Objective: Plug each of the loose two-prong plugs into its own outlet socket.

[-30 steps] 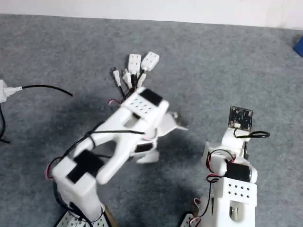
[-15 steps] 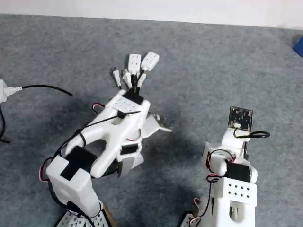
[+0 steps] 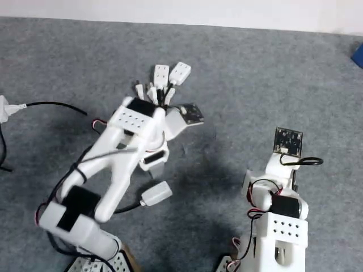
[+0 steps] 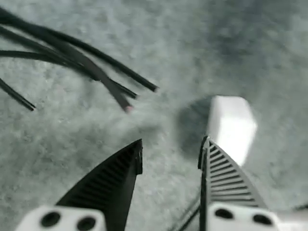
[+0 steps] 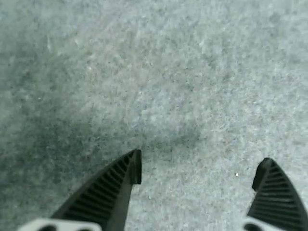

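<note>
- Left gripper (image 4: 171, 147): open about halfway, with nothing between its ribbed black fingers (image 4: 113, 180). Grey carpet and a piece of dark cable show through the gap.
- White outlet socket: lies flat on the carpet, just past the tip of one left finger. I can't tell if it touches the fingertip. Its slots can't be made out from here.
- In the high view that socket sits close below the left arm's wrist (image 3: 136, 122), and its black lead (image 3: 127, 208) runs back under the arm.
- Black cables (image 4: 72, 53): several loose leads fan across the carpet near the left gripper, on the opposite side from that socket. Their cut ends are apart from the fingers.
- Left arm (image 3: 108, 175): stretched from the near-left corner toward the middle of the worktop.
- Other outlet sockets (image 3: 161, 75): two white blocks side by side just beyond the left wrist.
- Smaller white plugs (image 3: 152, 93): bunched right beside the sockets, with the black leads gathered under them.
- Right gripper (image 5: 200, 161): wide open and holding nothing, over bare grey carpet.
- Right arm (image 3: 278, 221): folded up at the near-right, well apart from the sockets.
- Worktop (image 3: 255, 68): covered in grey carpet.
- Another white plug on a black cord (image 3: 4, 107) lies at the far-left edge.
- Blue object (image 3: 358, 55): at the right edge, and I can't tell what it is.
</note>
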`<action>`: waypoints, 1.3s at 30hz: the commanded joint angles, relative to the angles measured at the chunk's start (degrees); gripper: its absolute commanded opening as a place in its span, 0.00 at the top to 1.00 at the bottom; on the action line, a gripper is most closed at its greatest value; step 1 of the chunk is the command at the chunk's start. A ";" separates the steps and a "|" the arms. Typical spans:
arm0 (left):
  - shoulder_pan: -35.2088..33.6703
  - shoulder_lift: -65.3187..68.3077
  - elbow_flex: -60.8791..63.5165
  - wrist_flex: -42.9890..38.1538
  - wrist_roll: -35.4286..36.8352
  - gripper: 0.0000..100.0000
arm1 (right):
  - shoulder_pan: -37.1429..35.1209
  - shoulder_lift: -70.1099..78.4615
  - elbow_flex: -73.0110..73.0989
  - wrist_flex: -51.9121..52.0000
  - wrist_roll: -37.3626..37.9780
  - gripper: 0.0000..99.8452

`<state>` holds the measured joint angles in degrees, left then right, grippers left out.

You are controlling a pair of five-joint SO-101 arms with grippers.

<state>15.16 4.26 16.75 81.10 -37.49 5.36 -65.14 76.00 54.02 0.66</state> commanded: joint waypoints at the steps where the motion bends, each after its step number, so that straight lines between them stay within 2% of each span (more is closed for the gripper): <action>1: -2.51 4.26 -3.03 -3.52 0.44 0.79 | -0.40 -0.57 -2.86 0.13 0.70 0.64; 6: -1.10 5.93 -2.95 -2.37 0.44 0.80 | -0.40 -0.57 -2.86 0.13 0.70 0.64; 13: 6.11 -4.70 4.70 3.87 0.88 0.80 | -2.59 -0.57 -2.86 0.13 0.70 0.64; 24: 8.75 -15.60 21.85 3.87 0.88 0.80 | -2.51 -0.57 -2.77 0.13 0.70 0.64; 34: 12.53 -22.90 26.77 3.60 0.97 0.79 | -2.51 -0.57 -2.59 0.13 0.70 0.64; 39: 12.53 -22.90 26.77 -2.29 0.97 0.79 | -2.59 -0.57 -2.59 0.13 0.70 0.64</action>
<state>26.95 -17.01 43.47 81.27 -37.14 3.16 -65.14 76.00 54.02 0.66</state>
